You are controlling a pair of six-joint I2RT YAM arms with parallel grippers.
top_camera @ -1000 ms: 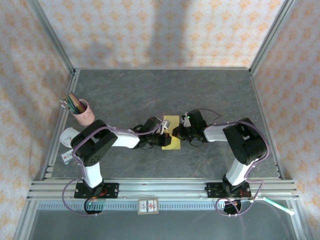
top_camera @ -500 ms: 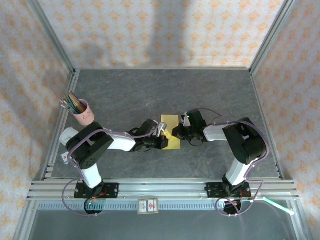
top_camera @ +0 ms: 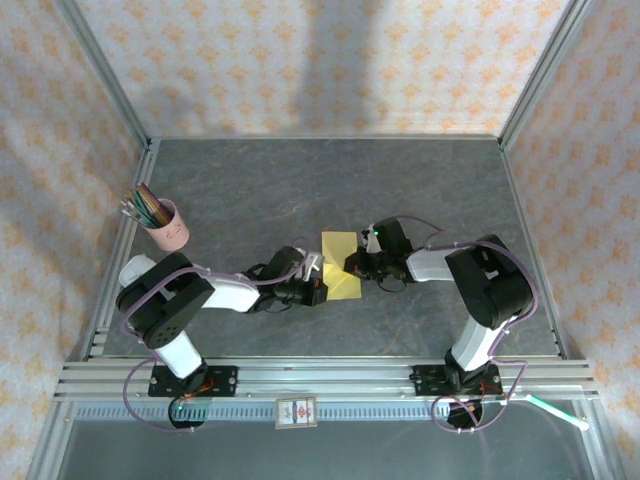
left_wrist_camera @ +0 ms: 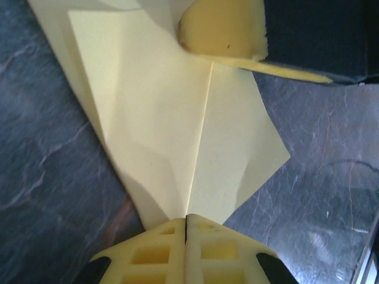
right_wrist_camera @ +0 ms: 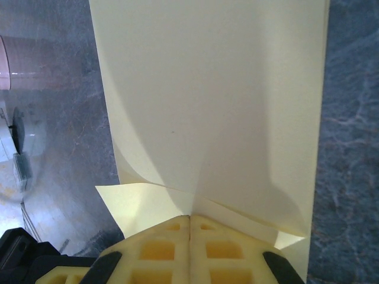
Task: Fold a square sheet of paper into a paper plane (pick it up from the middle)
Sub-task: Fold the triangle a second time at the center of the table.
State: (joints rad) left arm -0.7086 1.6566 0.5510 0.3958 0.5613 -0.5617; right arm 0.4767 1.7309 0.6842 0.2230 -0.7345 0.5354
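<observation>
The thin, creased square sheet of paper [top_camera: 338, 246] is plain pale yellow. The stone-look desk [top_camera: 300, 190] is dark grey with paler veins. The round cup [top_camera: 171, 230] is pink, its pencils [top_camera: 146, 205] multicoloured. The wallpapered walls [top_camera: 300, 60] are cream with a repeating orange floral motif.

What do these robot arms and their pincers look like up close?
The left arm and right arm have chunky black joints joined by white tubes, with thin purple cables looping along them. A green light glows near the right wrist. The left gripper and right gripper have pale yellow fingers with square pockets.
</observation>
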